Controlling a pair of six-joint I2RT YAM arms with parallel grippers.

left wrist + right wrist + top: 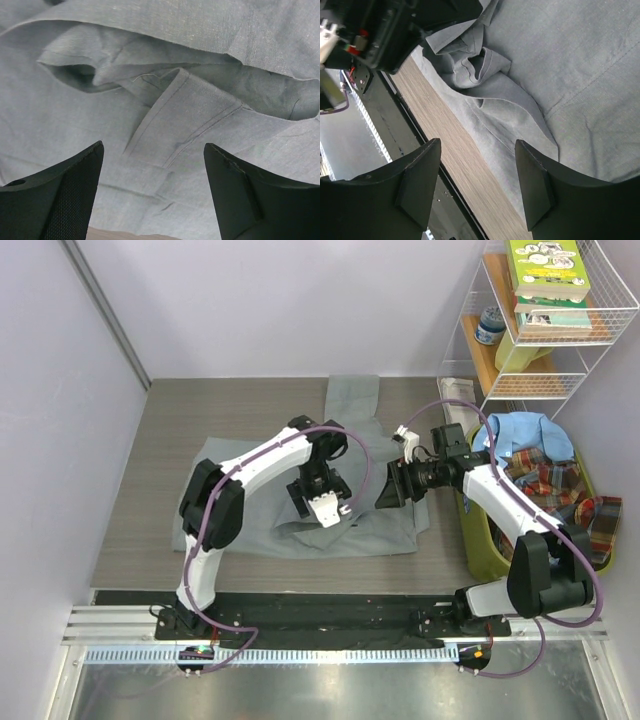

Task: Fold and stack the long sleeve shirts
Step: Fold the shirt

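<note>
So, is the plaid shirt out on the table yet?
No, the plaid shirt lies in the green bin beside the table, with the light blue shirt.

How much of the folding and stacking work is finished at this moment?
Done: nothing; no folded stack is visible. In hand: the grey shirt lies rumpled on the table, the left fingers and right fingers open above it, gripping nothing. Left: fold it, then the blue shirt and plaid shirt waiting in the green bin.
</note>
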